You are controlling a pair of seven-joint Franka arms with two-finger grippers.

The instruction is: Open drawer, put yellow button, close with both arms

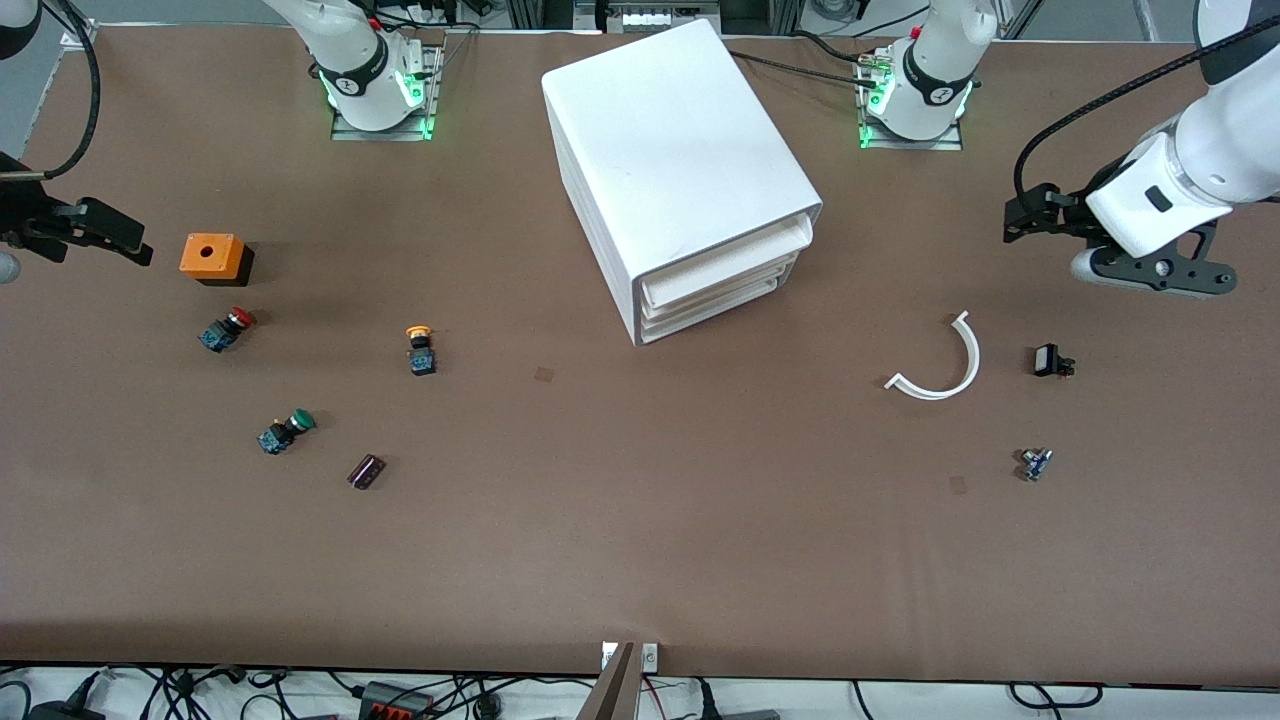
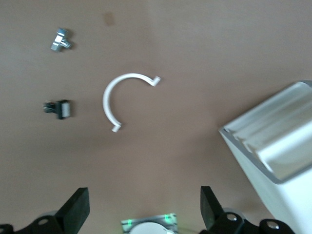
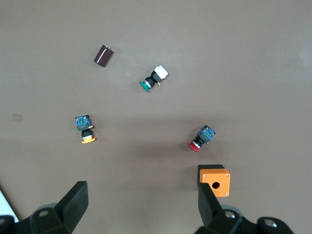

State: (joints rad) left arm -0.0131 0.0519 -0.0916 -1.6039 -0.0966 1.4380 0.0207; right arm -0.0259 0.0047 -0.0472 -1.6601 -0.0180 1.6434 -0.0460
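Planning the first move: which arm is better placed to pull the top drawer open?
Probably the left. Its open gripper hangs at the end that the shut drawer faces; the right gripper, also open, hovers near the orange box.

The yellow button (image 1: 420, 350) lies on the table (image 1: 640, 560) (on the right arm's side); the drawer (image 1: 725, 262) is shut.

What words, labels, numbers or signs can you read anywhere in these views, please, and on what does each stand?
None can be read.
White emblems on each arm's dark base band: too small to read.
Cabinet, orange box, yellow button, red button, green button: no visible text.
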